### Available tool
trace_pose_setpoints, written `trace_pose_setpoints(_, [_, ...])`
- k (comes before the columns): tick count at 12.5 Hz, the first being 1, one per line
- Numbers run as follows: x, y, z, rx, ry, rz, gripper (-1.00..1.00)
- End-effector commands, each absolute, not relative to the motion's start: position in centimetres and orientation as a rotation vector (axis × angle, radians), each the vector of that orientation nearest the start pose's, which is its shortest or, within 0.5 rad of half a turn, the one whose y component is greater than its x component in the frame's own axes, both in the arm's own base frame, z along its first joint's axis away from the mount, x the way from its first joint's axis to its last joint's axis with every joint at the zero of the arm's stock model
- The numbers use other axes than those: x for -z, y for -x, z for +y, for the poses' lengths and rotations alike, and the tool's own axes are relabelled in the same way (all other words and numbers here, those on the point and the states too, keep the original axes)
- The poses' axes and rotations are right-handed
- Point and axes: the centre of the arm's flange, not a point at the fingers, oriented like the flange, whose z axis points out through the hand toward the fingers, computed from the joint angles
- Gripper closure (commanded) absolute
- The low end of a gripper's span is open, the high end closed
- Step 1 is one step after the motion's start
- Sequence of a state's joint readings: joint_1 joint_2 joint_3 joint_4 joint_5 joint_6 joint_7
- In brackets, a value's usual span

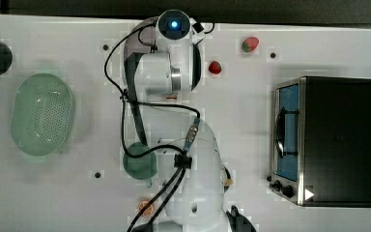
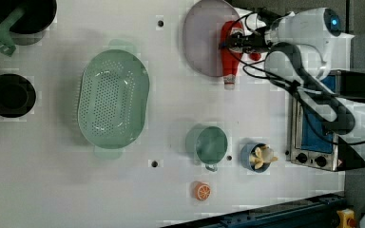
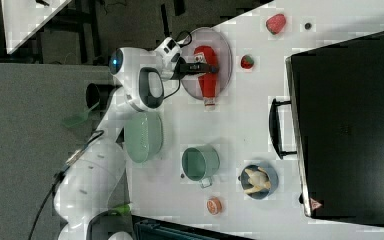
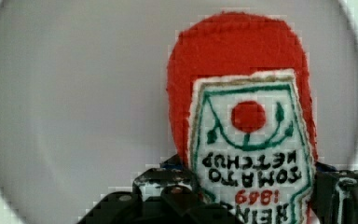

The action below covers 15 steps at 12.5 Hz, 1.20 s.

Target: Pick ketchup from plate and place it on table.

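Note:
The ketchup (image 2: 229,59) is a red bottle with a white label, lying on the pale lilac plate (image 2: 199,38). Its white cap end reaches past the plate's rim over the white table (image 2: 52,166). My gripper (image 2: 238,42) comes in from the left view's right and is shut on the ketchup across its body. In the wrist view the ketchup (image 4: 242,70) lies on the plate (image 4: 74,93), with black fingers (image 4: 163,186) pressed against both sides of its label. The right view shows the ketchup (image 3: 207,77), the plate (image 3: 191,85) and my gripper (image 3: 200,67) across the bottle.
A pale-green basket (image 2: 113,99), a green cup (image 2: 209,144), a blue bowl (image 2: 256,156) and an orange slice (image 2: 201,191) lie on the table. A toaster oven (image 2: 313,128) stands beside the arm. A small red fruit (image 3: 247,61) lies near the plate, and a strawberry (image 3: 275,23) beyond.

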State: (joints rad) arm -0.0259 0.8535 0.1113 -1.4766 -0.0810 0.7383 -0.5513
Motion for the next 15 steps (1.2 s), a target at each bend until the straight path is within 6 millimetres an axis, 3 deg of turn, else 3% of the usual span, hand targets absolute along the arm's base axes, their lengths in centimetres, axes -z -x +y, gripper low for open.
trace_pose_setpoints(1, [-32.0,-72.5,2.2,0.121,3.107,0.23,-0.27])
trace_pose_setpoints(4, [-38.6,-69.5,-0.6,-0.011,3.072,0.333,-0.27])
trace_pose_setpoints(8, [-43.5,-64.6,-4.9,-0.022,3.07,0.445,-0.27])
trace_pose_setpoints(11, [-43.3,-60.0,-6.5,-0.089,3.073,0.5,-0.27])
trace_pose_setpoints(15, [-40.1,-54.7,-6.5,-0.147,3.081,0.524,-0.27])
